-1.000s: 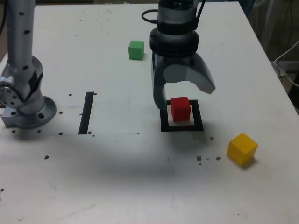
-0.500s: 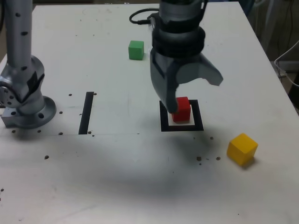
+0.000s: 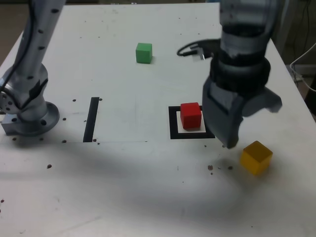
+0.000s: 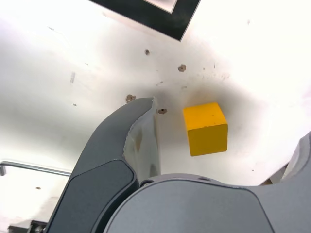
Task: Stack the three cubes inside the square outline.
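The red cube (image 3: 190, 115) sits inside the square outline (image 3: 192, 135), free of the arm. My gripper (image 3: 253, 126) hangs open to the exterior view's right of it, just above the yellow cube (image 3: 256, 157). In the wrist view the yellow cube (image 4: 205, 128) lies on the table between my spread fingers (image 4: 138, 131), touching neither, and a corner of the square outline (image 4: 160, 17) shows beyond it. The green cube (image 3: 143, 52) stands alone far back on the table. Nothing is held.
The arm's base (image 3: 29, 116) stands at the exterior view's left, with a straight black tape strip (image 3: 91, 118) beside it. A black cable (image 3: 190, 49) loops behind the gripper. The table's right edge (image 3: 296, 94) runs close to the yellow cube.
The open gripper has swung from over the red cube to the exterior view's right and nearer the front, ending above the yellow cube. The red cube has stayed in the outline.
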Controlling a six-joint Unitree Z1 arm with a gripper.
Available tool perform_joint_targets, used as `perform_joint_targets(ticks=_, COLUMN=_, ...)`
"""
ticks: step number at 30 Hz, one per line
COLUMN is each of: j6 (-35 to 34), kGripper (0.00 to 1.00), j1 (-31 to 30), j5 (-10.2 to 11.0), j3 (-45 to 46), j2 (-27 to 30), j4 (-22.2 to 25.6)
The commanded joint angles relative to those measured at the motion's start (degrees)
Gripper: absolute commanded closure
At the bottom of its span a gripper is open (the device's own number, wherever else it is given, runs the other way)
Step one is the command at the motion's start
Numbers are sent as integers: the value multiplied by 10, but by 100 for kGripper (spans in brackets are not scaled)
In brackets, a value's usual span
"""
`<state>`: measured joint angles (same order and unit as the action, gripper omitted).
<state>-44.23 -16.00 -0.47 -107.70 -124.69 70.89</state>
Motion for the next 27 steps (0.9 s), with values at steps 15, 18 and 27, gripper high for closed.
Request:
perform_joint_targets(ticks=15, j6=0, kGripper=7, j1=-1, j5=-15, j3=-63, j2=-96, j4=-14)
perform_joint_targets(ticks=18, j6=-5, kGripper=13, j1=-1, j5=-18, j3=-68, j2=-107, j4=-21)
perform_joint_targets(ticks=27, j6=-30, kGripper=37, j1=3, j5=-8, j3=-77, j2=-115, j4=-25)
